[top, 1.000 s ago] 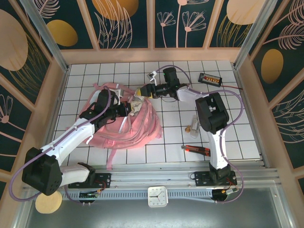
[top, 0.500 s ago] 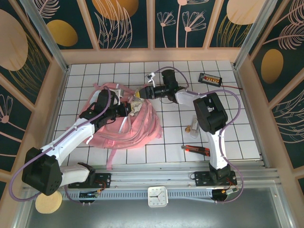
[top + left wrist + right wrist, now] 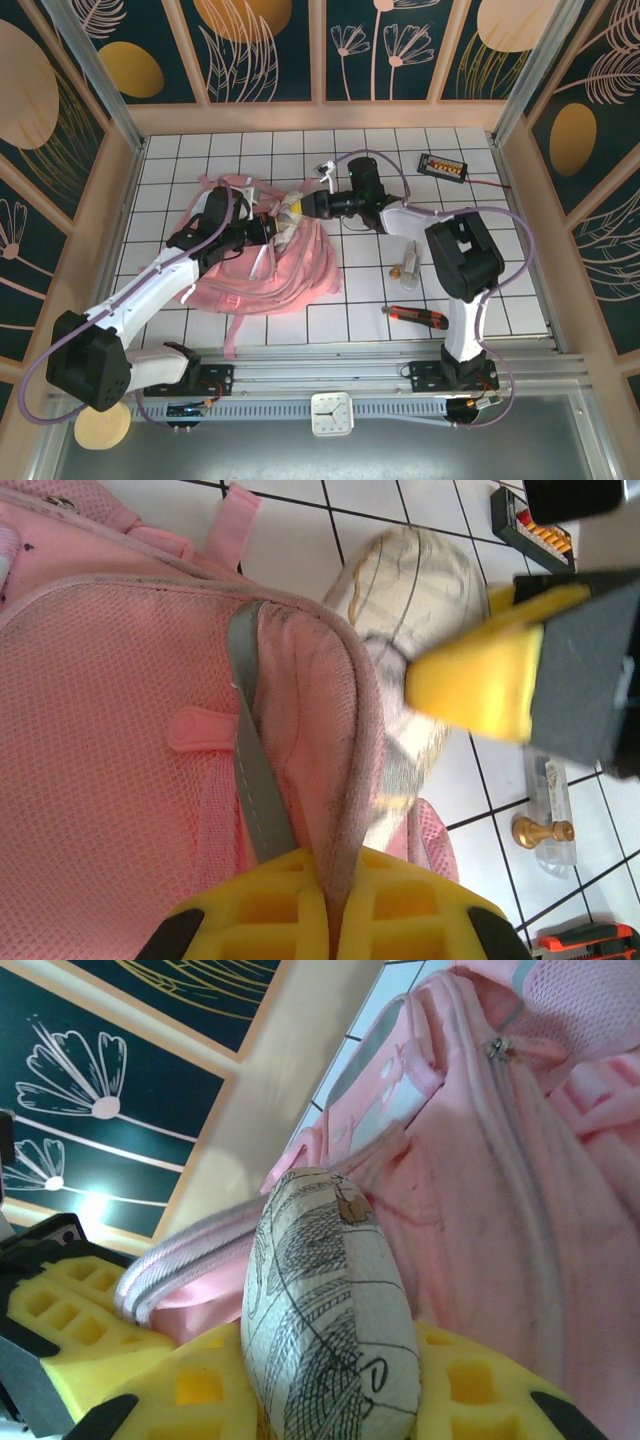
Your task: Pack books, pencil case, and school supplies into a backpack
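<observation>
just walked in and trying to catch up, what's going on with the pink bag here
The left fingers are pinched shut on the rim of the pink backpack, holding its mouth up. The right fingers are closed on the pencil case, a pale pouch with black line drawings, right at that opening. An orange cutter and a small brass piece lie on the tiles beside the right arm.

Left gripper [image 3: 330,885] pinches backpack [image 3: 120,680] fabric, right gripper [image 3: 298,206] clamps pencil case [image 3: 320,1290] (both arms stretched out, wrists converging).
</observation>
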Controlling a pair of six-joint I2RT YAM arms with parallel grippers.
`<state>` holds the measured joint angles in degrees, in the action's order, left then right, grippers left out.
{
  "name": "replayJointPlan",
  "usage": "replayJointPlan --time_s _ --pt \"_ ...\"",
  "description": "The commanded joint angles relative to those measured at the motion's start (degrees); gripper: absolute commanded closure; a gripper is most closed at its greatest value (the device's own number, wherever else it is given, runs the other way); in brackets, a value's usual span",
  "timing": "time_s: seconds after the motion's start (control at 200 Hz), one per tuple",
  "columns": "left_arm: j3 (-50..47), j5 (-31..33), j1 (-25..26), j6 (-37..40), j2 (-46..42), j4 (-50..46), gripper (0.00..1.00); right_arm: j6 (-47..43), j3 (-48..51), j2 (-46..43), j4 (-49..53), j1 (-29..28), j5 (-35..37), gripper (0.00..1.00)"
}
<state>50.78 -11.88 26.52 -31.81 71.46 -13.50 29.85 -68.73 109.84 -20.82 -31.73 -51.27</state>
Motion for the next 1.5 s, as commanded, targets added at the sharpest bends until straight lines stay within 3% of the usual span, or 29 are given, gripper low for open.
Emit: replayJointPlan --time_s 0.0,0.13,0.27,0.46,0.706,0.856,0.956,1.041,1.151,1.206,1.246,1.311,1.351,1.381,1.496 --pt "4.6 -0.2 0.2 -1.3 -0.5 4.4 1.0 2.8 3.6 -4.8 1.8 -4.0 11.1 1.0" --pt "6.2 4.6 0.2 -3.9 -2.4 5.5 1.0 10.0 8.5 -7.8 -0.2 -7.9 21.3 1.0" --pt "6.7 4.7 -0.5 -7.4 -3.5 8.6 1.0 9.2 7.6 -7.5 5.9 -14.5 33.8 1.0" --pt "9.2 7.3 -3.6 -8.5 -7.3 9.0 1.0 13.9 14.0 -6.9 5.2 -15.6 42.0 1.0" --pt "9.6 6.2 -5.6 -6.7 -8.2 6.9 1.0 12.9 13.9 -5.0 4.6 -15.8 41.5 1.0" --pt "3.0 0.7 -5.5 -9.2 -8.1 11.5 1.0 11.7 7.4 -1.3 -1.8 -17.1 26.4 1.0" --pt "-0.6 -1.4 -5.6 -10.4 -8.7 14.7 1.0 10.6 -1.3 3.9 5.2 -18.1 19.8 0.87" --pt "-1.5 -2.0 -5.6 -9.3 -9.1 14.4 1.0 10.7 -4.2 5.0 9.9 -18.4 20.3 0.76" --pt "-1.6 -2.3 -5.5 -6.6 -9.8 12.3 1.0 11.0 -4.0 2.0 13.9 -18.0 23.3 0.47" --pt "-2.1 -2.7 -5.6 -5.6 -10.3 11.2 1.0 10.9 -3.8 0.2 15.5 -17.6 23.2 0.4" --pt "-2.6 -2.8 -5.6 -5.0 -10.5 10.7 1.0 10.4 -3.9 -1.2 17.7 -17.5 24.3 0.27" --pt "-3.9 -2.8 -5.6 -4.5 -11.3 10.6 1.0 9.3 -4.0 -3.5 20.3 -17.2 25.2 0.16" --pt "-4.7 -2.8 -5.6 -4.3 -11.8 10.8 1.0 9.0 -3.9 -4.7 21.5 -17.1 25.8 0.15" --pt "-5.2 -2.8 -5.6 -4.1 -12.1 10.8 1.0 9.0 -3.8 -5.6 22.3 -17.0 26.1 0.02" --pt "-6.9 -2.7 -5.5 -3.2 -12.6 10.9 1.0 9.7 -4.0 -8.6 25.4 -16.7 28.5 0.01"
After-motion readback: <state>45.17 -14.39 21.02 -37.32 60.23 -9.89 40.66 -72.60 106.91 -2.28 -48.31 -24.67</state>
